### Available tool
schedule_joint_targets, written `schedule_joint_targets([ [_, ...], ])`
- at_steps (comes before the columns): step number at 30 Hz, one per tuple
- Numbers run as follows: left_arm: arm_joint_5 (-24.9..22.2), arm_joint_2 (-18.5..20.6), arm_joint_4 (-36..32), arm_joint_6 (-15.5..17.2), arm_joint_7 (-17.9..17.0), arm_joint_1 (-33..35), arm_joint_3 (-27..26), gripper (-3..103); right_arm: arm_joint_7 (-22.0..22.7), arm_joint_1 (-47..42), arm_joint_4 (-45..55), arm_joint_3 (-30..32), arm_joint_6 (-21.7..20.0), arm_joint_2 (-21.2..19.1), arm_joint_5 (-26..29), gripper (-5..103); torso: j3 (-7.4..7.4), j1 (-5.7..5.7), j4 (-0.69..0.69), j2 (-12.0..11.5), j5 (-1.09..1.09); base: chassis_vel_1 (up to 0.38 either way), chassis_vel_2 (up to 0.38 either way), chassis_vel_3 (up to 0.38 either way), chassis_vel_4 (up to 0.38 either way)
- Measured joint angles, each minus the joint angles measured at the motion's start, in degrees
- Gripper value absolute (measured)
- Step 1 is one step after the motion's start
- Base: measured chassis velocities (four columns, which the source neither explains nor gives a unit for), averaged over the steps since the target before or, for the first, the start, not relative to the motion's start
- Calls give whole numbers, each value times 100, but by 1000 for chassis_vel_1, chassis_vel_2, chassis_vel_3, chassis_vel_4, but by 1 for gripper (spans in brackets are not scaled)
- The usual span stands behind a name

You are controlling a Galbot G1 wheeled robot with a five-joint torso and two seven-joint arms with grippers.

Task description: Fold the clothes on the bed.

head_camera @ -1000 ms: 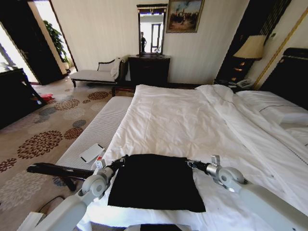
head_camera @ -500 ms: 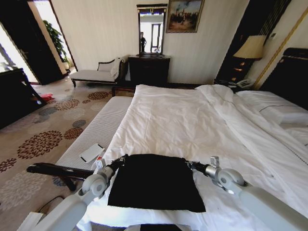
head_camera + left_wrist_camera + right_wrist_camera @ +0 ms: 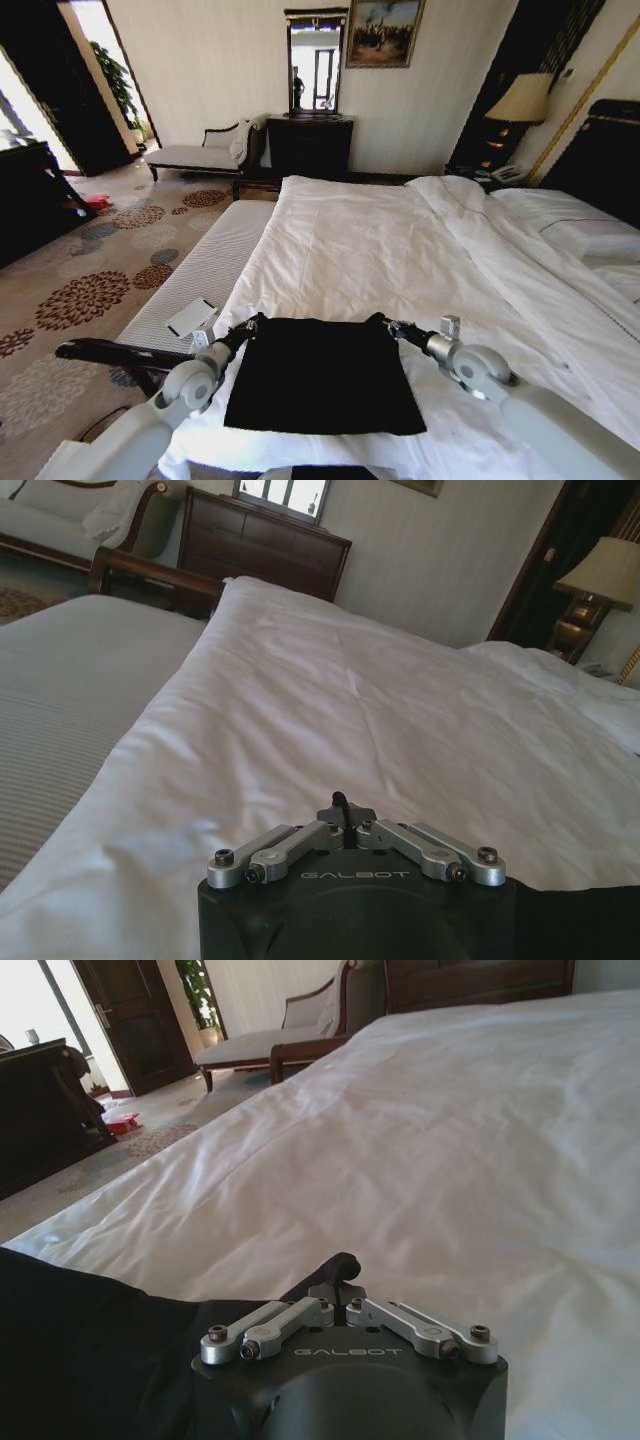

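White duvet covers the very large dark-framed bed (image 3: pixel 400 240), and at its near foot edge both sets of jaws are pinched shut on cloth: the left gripper (image 3: pixel 254 323) on the far left corner and the right gripper (image 3: pixel 384 323) on the far right corner of the folded black cotton T-shirt (image 3: pixel 323 375). It is spread as a near-square panel, its slightly longer axis running from the foot edge toward the headboard. Compared with a second ago, its far edge is drawn straighter and is lifted a little above the bed.
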Motion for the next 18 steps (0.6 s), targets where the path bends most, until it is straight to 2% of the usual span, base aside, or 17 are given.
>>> schedule_joint_targets([
  [1, 0, 0, 0, 0, 0, 0, 0, 1, 0, 0, 0, 0, 0, 0, 0, 0, 0, 0, 0, 0, 0, 0, 0, 0, 0],
  [8, 14, 339, -746, -124, -73, 130, -484, 1, 50, -857, 862, 1325, 196, 232, -177, 0, 0, 0, 0, 0, -1, 0, 0, 0, 0],
  [9, 14, 339, -746, -124, -73, 130, -484, 1, 50, -857, 862, 1325, 196, 232, -177, 0, 0, 0, 0, 0, -1, 0, 0, 0, 0],
  [13, -92, 471, -1180, -187, -81, 227, -940, 1, 42, -1507, 1443, 2308, 281, 401, -253, 0, -1, 0, -1, 0, 0, 0, 0, 0, 0],
  [16, -94, 500, -1284, -203, -69, 271, -1055, 1, 33, -1696, 1593, 2572, 294, 462, -253, 0, -1, 0, -2, 0, 0, 0, 0, 0, 0],
  [18, -121, 549, -1469, -237, -34, 364, -1275, 1, 9, -2037, 1859, 3022, 326, 584, -255, 0, 0, 0, 0, 0, 0, 0, 0, 0, 0],
])
